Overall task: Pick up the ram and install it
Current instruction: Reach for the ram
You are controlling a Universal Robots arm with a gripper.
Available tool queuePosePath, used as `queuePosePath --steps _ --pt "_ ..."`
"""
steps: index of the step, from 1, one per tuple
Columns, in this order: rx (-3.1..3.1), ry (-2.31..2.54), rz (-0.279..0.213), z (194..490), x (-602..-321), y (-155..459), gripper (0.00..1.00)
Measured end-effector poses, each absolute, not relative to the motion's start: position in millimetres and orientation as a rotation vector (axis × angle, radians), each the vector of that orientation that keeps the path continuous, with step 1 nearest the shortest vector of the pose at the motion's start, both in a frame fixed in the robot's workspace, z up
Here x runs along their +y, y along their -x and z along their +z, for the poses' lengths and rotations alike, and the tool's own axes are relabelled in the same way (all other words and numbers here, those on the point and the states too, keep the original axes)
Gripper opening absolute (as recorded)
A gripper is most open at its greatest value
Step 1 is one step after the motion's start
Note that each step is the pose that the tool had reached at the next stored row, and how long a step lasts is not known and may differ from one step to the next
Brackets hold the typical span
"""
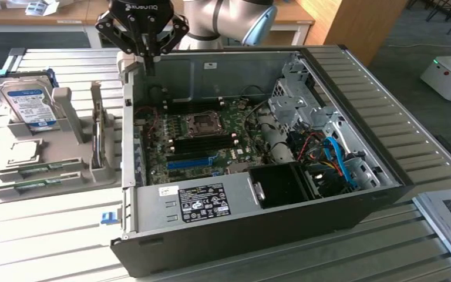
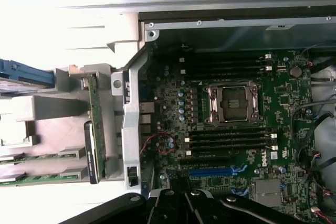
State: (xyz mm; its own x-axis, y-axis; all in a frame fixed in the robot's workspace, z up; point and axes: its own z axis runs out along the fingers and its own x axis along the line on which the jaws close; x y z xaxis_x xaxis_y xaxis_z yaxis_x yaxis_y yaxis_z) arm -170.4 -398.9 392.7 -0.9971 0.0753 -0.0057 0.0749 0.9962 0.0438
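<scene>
Two green ram sticks rest in a grey holder (image 1: 77, 158) on the exterior view's left. A larger expansion card stands on edge; the two ram sticks lie flat in low slots. My gripper (image 1: 150, 66) (image 2: 181, 195) hangs shut above the back left corner of the open computer case (image 1: 249, 229), with nothing between its fingers. It is well apart from the holder. The motherboard (image 1: 209, 135) (image 2: 231, 129) lies exposed below, with black memory slots (image 1: 202, 143) (image 2: 231, 140) beside the processor socket (image 2: 232, 103).
A silver hard drive (image 1: 30, 106) with a blue-white label stands in the holder's back. A long blue slot (image 1: 188, 161) (image 2: 212, 171) crosses the board. Drive cages, cables and a black fan box (image 1: 284, 185) fill the case on the exterior view's right. The slatted table (image 1: 45, 235) surrounds it.
</scene>
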Motion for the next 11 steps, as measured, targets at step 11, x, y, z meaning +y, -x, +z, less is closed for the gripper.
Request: queuePosePath --steps 11 --pt "3.145 -0.119 0.068 392.3 -398.8 183.1 0.1"
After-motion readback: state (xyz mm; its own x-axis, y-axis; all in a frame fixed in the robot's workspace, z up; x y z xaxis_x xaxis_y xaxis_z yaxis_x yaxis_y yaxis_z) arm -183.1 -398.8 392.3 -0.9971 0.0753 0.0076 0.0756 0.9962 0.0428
